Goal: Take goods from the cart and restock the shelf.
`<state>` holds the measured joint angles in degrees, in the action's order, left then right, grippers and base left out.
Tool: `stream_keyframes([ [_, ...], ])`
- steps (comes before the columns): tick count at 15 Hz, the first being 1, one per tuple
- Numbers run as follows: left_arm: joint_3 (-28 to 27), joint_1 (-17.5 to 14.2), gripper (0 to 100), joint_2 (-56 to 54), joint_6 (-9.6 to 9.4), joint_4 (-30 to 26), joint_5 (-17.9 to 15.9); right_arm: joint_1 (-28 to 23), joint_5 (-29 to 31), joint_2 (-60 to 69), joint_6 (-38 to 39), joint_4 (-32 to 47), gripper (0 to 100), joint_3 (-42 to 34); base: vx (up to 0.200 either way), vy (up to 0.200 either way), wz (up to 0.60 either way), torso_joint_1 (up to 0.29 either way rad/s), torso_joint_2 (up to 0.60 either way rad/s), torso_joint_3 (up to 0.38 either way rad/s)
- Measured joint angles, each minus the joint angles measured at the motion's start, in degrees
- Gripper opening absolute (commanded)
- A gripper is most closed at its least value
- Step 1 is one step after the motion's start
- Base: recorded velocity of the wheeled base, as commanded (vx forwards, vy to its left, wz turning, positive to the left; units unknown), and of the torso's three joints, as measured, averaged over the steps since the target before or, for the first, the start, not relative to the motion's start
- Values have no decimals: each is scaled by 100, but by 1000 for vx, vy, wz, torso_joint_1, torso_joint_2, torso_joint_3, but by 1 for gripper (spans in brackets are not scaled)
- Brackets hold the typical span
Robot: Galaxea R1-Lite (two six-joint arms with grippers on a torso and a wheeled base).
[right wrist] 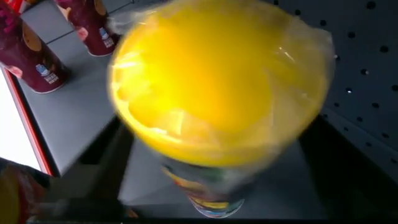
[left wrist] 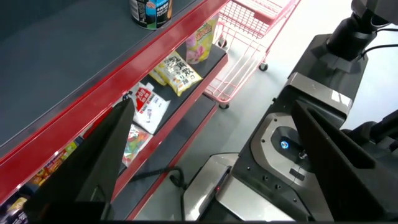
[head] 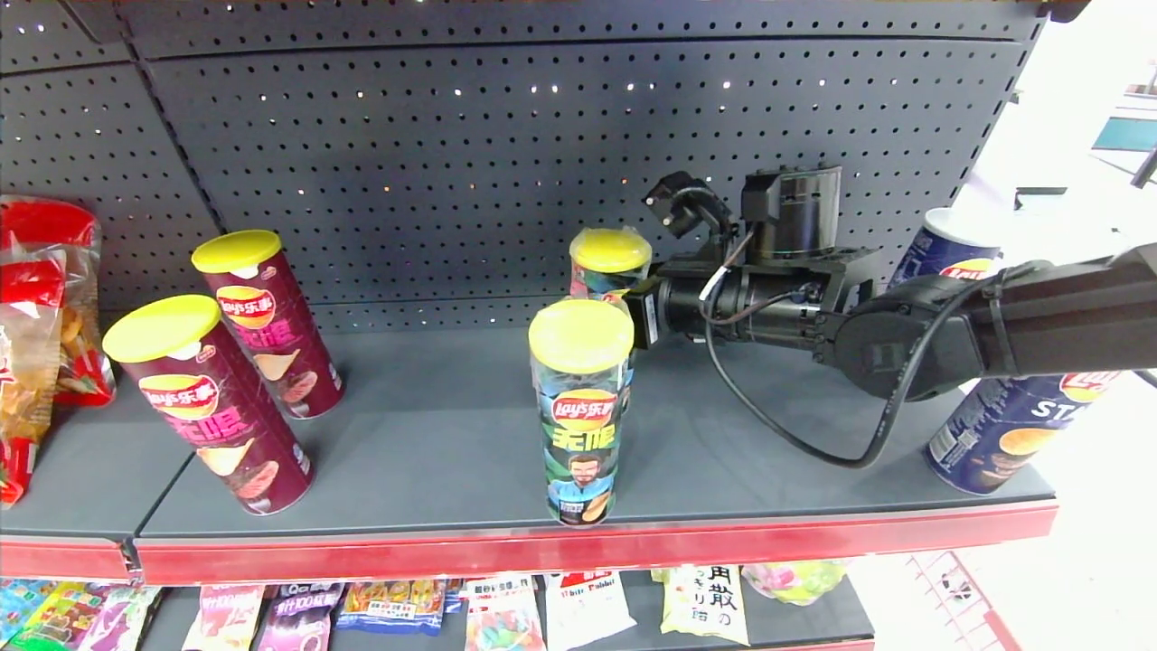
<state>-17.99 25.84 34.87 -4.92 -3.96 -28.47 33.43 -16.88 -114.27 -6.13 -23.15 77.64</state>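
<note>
yellow-lidded and wrapped in green print, the rear can (head: 610, 258) sits between the jaws of the right gripper (head: 624, 294), which reaches in from the right. in the right wrist view its dark fingers (right wrist: 81, 180) stand on either side of the can's body and are spread wide around it, with the lid towards the camera. this can is upright at the back of the grey shelf (head: 434, 434), close to the perforated back panel (head: 452, 163). just in front of it stands a matching front can (head: 583, 425), at the shelf's red edge. two maroon cans (head: 212, 407) stand well apart to the left, beside red snack bags (head: 36, 316). two blue cans (head: 1003, 434) stand at the right end, partly behind the arm. the left gripper (left wrist: 211, 155) hangs below the shelf with its jaws spread wide and nothing between them; a pink cart (left wrist: 249, 50) and packets on a lower shelf (left wrist: 177, 71) lie beyond it.
</note>
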Motion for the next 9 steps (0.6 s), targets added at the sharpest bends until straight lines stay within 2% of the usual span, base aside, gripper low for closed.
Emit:
stream_keyframes([
  [4, 0, 0, 100, 13, 0, 0, 0, 9, 38, 234, 15, 0, 100, -215, 0, 0, 0, 0, 0, 0],
  [9, 135, 0, 100, 124, 0, -2, 134, -156, 158, 1125, 140, -30, 100, -1438, 0, 0, 0, 0, 0, 0],
])
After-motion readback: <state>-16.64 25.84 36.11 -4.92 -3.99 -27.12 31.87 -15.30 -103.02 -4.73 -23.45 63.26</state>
